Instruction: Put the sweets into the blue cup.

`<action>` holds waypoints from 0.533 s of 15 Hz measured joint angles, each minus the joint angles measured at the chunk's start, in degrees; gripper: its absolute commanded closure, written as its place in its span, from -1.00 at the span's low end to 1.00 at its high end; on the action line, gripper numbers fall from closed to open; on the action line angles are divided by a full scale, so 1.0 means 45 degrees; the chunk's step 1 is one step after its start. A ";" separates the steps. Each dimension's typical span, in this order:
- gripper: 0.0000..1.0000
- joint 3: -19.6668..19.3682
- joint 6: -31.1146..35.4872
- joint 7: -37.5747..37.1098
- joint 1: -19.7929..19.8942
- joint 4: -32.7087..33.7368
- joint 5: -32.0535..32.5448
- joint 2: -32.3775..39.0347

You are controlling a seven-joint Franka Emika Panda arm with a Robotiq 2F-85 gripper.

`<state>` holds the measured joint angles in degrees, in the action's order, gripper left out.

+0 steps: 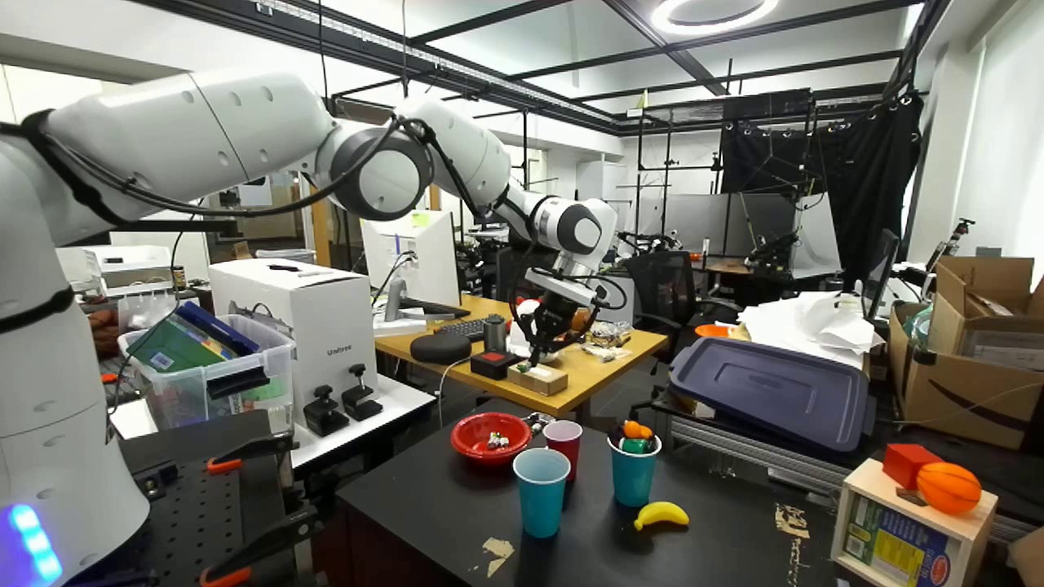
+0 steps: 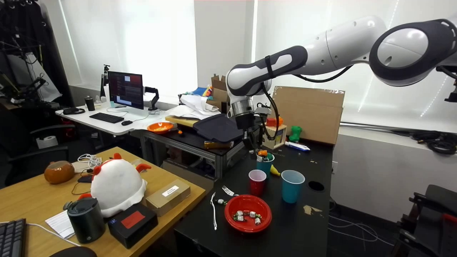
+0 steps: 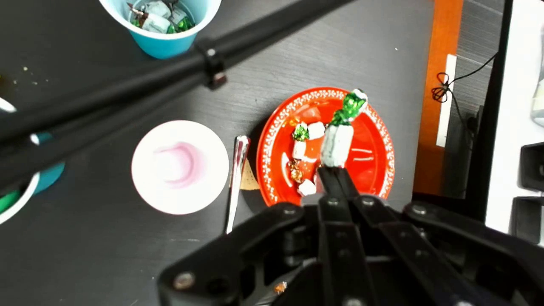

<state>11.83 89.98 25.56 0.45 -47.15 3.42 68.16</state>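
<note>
My gripper (image 3: 333, 170) is shut on a sweet (image 3: 337, 145) with a pale body and a green twisted end. In the wrist view it appears over the red bowl (image 3: 380, 176), which holds several more sweets (image 3: 299, 148). The gripper is raised above the table in both exterior views (image 1: 534, 357) (image 2: 254, 151). A blue cup (image 3: 163, 44) at the upper left of the wrist view has several sweets inside. It stands upright near the bowl in both exterior views (image 1: 541, 501) (image 2: 292, 191); its contents are hidden there. Another blue cup (image 1: 634, 479) holds toy items.
A red cup (image 2: 257, 184) stands beside the bowl (image 2: 247, 228). A banana (image 1: 662, 514) lies near the toy-filled cup. Cutlery (image 2: 214, 212) and a loose sweet (image 2: 221, 201) lie beside the bowl. A wooden box (image 1: 913, 522) stands farther along the black table.
</note>
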 measured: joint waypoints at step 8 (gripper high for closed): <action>0.99 -0.0080 -0.0692 -0.1109 0.0152 -0.1651 -0.0030 -0.0785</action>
<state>11.47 86.87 20.56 1.13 -54.58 3.29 64.62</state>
